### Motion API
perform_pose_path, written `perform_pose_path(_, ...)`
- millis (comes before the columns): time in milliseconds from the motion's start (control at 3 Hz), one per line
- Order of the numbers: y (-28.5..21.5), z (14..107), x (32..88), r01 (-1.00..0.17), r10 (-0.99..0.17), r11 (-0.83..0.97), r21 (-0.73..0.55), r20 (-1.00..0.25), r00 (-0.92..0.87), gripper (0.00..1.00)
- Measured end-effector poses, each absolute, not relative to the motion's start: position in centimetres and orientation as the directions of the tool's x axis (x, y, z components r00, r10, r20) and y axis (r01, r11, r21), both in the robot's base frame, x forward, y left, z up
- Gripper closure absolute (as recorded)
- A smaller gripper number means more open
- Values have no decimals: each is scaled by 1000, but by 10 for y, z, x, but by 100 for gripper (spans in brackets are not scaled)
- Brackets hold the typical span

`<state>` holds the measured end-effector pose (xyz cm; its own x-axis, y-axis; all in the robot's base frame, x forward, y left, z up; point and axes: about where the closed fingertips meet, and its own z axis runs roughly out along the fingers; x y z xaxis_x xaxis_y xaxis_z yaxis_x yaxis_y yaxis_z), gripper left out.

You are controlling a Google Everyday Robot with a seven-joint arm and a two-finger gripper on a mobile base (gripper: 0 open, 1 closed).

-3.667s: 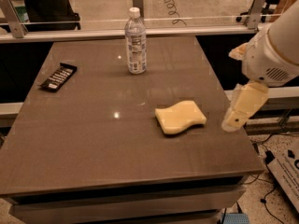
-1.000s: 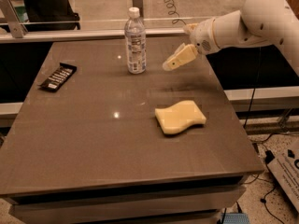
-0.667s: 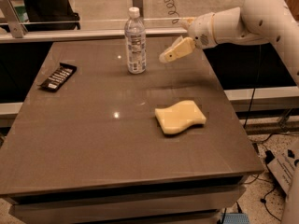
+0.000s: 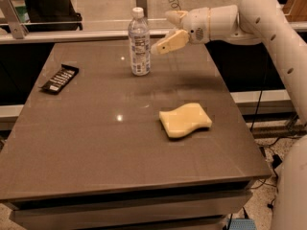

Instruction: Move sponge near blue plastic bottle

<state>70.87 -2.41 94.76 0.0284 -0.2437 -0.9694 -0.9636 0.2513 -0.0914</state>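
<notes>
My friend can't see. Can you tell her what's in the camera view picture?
A white robot arm's gripper hovers beside a clear water bottle standing at the back of a brown table. A pale-yellow sponge lies nearer the front right, and a black packet lies near the left edge.

The brown tabletop carries two small glints of overhead light. Behind its far edge runs a metal rail under a glass panel, with a black chair beyond. Right of it, cables trail over speckled floor. The pincer hangs above its far edge.
</notes>
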Motion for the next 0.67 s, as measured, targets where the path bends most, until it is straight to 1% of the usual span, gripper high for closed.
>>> perform_pose_path(667,26,961,711,-989,-115,136,-66,-992,50,0)
